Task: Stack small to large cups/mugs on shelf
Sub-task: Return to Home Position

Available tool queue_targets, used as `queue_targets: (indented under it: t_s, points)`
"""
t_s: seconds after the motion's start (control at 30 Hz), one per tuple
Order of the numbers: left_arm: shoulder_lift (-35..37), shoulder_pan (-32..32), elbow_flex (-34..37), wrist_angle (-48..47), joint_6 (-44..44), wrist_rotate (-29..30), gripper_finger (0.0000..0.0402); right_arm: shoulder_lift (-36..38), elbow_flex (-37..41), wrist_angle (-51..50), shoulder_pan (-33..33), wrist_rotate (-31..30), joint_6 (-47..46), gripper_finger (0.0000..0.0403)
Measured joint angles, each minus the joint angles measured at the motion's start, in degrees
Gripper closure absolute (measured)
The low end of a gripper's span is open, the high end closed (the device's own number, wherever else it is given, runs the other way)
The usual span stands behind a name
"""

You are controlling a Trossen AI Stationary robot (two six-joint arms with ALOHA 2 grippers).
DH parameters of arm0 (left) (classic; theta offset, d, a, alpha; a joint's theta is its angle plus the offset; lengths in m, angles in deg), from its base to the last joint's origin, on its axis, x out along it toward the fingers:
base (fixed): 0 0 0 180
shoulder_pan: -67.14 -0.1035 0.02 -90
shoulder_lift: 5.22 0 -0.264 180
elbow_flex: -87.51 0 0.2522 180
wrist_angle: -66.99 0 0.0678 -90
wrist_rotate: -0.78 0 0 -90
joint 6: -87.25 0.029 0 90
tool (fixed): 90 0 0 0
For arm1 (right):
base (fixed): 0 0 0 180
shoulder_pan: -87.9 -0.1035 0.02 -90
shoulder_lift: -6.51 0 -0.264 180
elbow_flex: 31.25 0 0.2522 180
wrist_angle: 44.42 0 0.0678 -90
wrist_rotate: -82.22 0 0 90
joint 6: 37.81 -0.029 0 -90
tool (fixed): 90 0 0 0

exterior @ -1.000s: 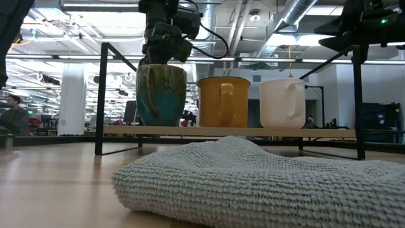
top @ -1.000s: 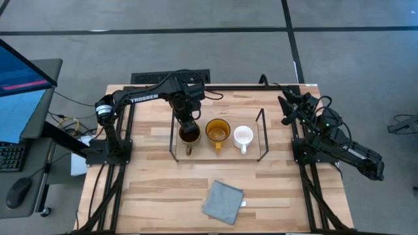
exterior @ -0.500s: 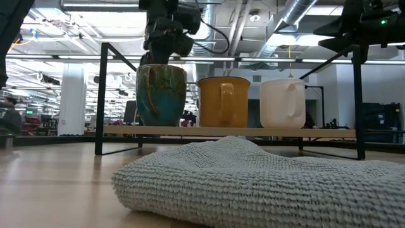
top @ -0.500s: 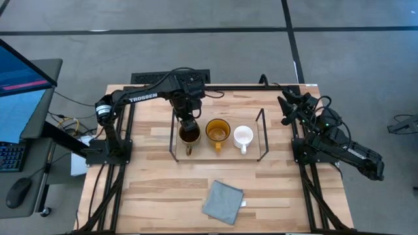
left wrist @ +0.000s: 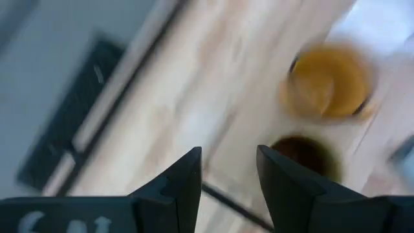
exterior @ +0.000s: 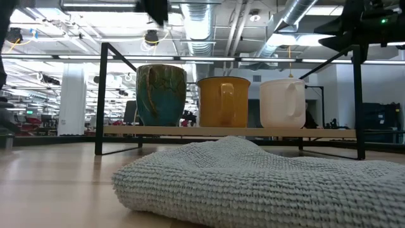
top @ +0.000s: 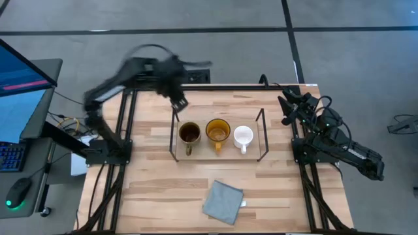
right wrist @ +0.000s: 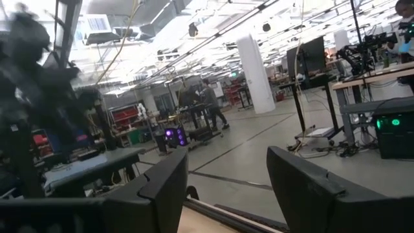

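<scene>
Three mugs stand on their bases in a row on the low light-wood shelf (top: 230, 152). The brownish mug with a dark inside (top: 189, 134) is at the left, the amber glass one (top: 217, 130) in the middle and the small white one (top: 243, 136) at the right. In the low view the brownish mug (exterior: 161, 95) shows a teal and brown glaze. My left gripper (top: 177, 101) is blurred, open and empty, above the table beyond the shelf's far left corner. The left wrist view shows its parted fingers (left wrist: 229, 188). My right gripper (top: 285, 108) is open and empty, near the table's far right.
A grey knitted cloth (top: 223, 202) lies on the table near the front edge and fills the foreground of the low view (exterior: 253, 183). Black wire frames (top: 174, 134) stand at both short ends of the shelf. A monitor and desk stand left of the table.
My left gripper has gone up from the brownish mug's rim and swung fast toward the table's far left. The mug stays upright at the shelf's left end. The other mugs and the right arm have kept still.
</scene>
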Motion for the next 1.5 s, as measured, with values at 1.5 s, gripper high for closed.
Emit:
queue_targets:
  t_s: [1.5]
  points:
    - [97.0, 15.5, 108.7, 82.7, 8.2, 24.8, 0.0262, 1.0, 5.6, 8.7, -0.9, -1.6, 10.0, 0.017]
